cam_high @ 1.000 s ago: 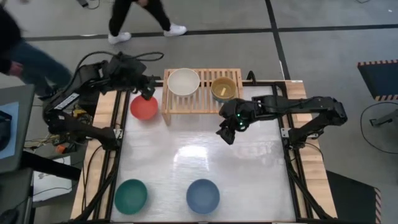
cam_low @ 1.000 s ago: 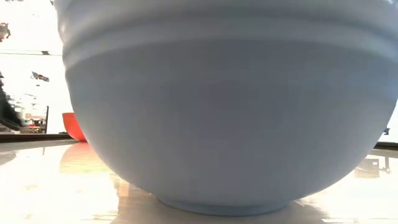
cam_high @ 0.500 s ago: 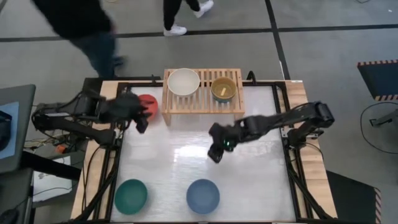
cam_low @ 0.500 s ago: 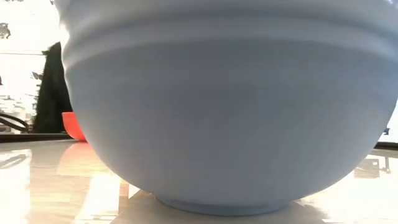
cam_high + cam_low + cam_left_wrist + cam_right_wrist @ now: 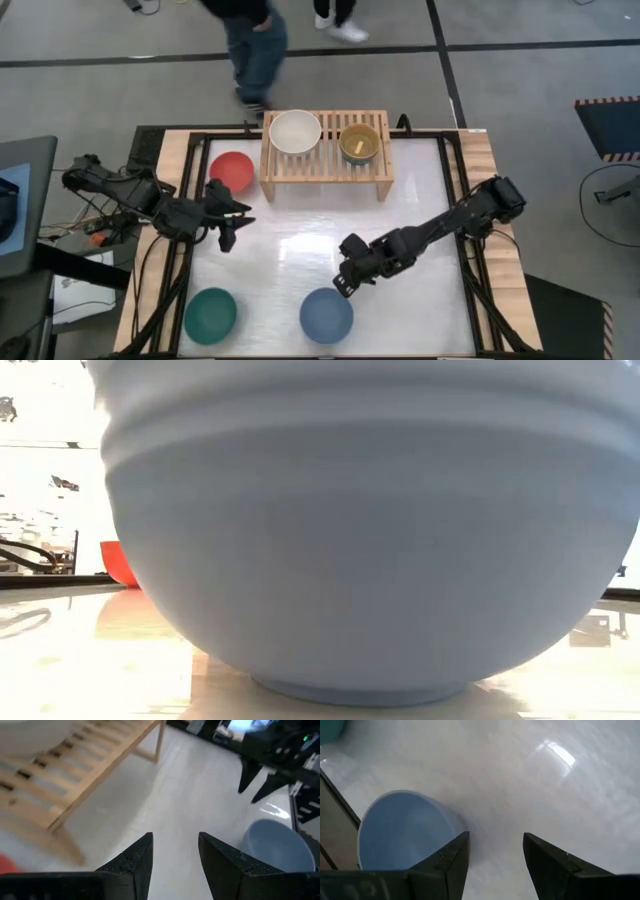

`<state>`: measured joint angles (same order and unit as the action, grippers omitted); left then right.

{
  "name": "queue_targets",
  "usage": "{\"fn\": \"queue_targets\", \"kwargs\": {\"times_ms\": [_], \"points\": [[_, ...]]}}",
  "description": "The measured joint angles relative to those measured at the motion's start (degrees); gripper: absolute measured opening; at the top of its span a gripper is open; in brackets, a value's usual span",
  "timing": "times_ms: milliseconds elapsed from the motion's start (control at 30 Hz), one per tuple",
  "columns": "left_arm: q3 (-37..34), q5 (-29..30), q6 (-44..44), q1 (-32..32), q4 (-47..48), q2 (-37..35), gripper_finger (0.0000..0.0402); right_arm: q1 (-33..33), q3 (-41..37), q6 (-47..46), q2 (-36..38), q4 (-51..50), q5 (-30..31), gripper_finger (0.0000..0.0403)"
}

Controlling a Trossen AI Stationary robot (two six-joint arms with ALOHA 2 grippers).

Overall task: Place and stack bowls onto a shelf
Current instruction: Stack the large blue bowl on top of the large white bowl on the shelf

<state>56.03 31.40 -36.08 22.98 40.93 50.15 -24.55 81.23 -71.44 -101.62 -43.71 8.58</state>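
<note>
The wooden shelf (image 5: 325, 150) stands at the far edge of the table (image 5: 300, 250), near the middle. On its slatted top sit 2 bowls. The cream bowl (image 5: 295, 131) is at the shelf's left end. A yellow bowl (image 5: 360, 143) sits on the right part, with something small and pale inside that I cannot make out.

The red bowl (image 5: 231, 171) rests on the table just beside the shelf's left leg. The dark green bowl (image 5: 210, 314) sits near the table's front left corner. The blue bowl (image 5: 326, 314) sits at the front edge, about the middle.

The left gripper (image 5: 226, 238) hangs over the left side of the table, between the red bowl and the dark green bowl, touching neither. Its 2 fingers (image 5: 135, 860) are apart and nothing is between them.

The right gripper (image 5: 343, 286) hangs over the middle of the table, near the blue bowl's far rim. Its fingers (image 5: 451, 855) are spread, with only bare table between them. It holds nothing.

In the low view the blue bowl fills almost everything, with the red bowl peeking out behind it.

A person (image 5: 252, 40) walks on the floor beyond the table's far edge.
</note>
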Motion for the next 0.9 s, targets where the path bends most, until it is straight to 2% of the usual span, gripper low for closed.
{"fn": "queue_targets", "kwargs": {"times_ms": [300,633,900], "points": [[0.0,0.0,7.9,3.1,-8.6,5.4,0.0141,-1.6,0.0,-3.5,-1.3,1.2,0.4,0.0209],[0.0,-0.1,3.9,8.0,-8.8,11.9,0.0141,-1.7,0.1,-3.8,-5.4,8.1,-0.7,0.0209],[0.0,0.5,1.3,9.6,-8.7,13.5,0.0141,-2.0,0.1,-2.8,-9.2,10.4,-3.9,0.0209]]}}
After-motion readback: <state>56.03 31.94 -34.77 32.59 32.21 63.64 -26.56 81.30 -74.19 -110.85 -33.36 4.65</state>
